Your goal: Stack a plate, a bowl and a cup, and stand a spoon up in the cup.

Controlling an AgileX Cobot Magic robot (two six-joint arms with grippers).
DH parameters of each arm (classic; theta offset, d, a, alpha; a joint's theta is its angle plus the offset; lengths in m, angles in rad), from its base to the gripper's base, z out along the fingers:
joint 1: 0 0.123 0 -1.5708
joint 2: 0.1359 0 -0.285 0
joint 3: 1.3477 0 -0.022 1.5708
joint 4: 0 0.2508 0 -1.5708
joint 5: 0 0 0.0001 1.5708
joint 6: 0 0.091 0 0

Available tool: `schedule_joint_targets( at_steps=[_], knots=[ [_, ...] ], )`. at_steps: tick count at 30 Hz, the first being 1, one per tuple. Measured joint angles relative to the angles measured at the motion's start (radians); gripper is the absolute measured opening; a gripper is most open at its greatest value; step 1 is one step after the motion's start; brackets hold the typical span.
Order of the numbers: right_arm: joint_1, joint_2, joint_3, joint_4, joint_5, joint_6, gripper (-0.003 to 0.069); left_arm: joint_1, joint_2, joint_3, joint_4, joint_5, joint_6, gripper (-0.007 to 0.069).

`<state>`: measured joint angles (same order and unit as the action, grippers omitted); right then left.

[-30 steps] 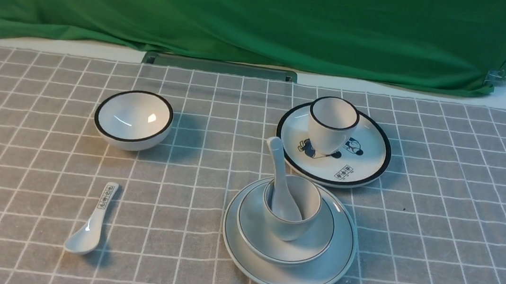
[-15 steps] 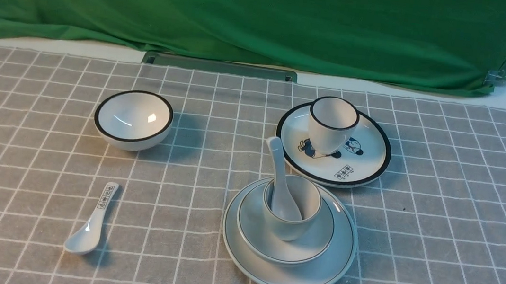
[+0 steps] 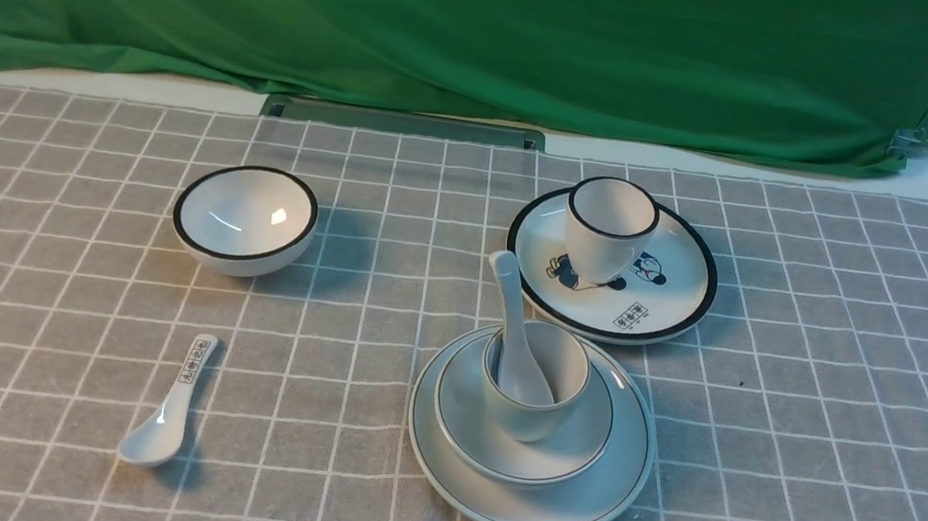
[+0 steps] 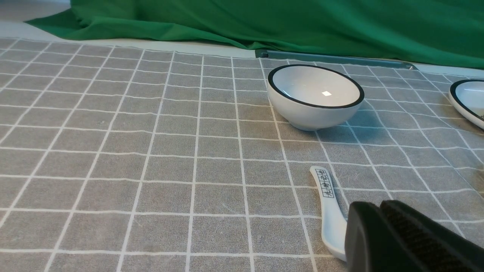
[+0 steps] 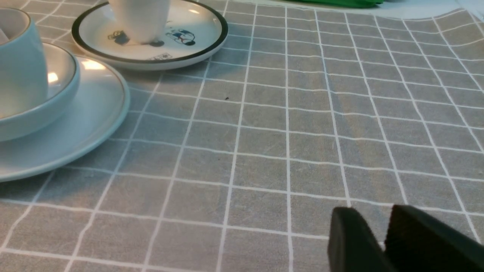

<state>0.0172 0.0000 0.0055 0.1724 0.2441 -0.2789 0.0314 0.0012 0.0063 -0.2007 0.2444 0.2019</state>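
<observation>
Left wrist view: your left gripper [image 4: 372, 207], dark and clenched with its fingertips together, has nothing between them. In the right wrist view, your right gripper [image 5: 374, 216] is released, a narrow gap of cloth showing between its tips, and it grasps nothing.

Close to your left gripper in the front view lies a white ceramic spoon with black printed marks on its handle [image 3: 172, 411], flat on the grey cloth with white grid lines [image 3: 298, 486]. Beyond that spoon you have a white ceramic bowl with a thick black rim [image 3: 246, 218], upright on the cloth.

To the right of both, you can see the stack. The large round pale plate with a thin dark rim line [image 3: 523, 512] rests on the cloth, the shallow pale bowl with a fine rim line [image 3: 460, 409] sits on that plate, and the small pale handleless cup [image 3: 528, 425] stands upright in the bowl. The plain white ceramic spoon [image 3: 518, 337] stands in the cup, bowl end down, its curved handle leaning out over the rim, away from you and to your left.

Just past the stack is a white plate with a thick black rim and cartoon figures [image 3: 668, 310], carrying an upright white cup with a black rim [image 3: 607, 233]. Farther back, a green cloth [image 3: 489, 36] hangs across your view
</observation>
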Motion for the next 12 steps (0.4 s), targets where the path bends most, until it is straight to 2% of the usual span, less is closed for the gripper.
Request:
schedule_joint_targets(
  at_steps=[12],
  knots=[
    [0.000,0.000,0.000,0.000,0.000,0.000,0.0214,0.000,0.000,0.000,0.000,0.000,-0.002,0.0013]
  ],
)
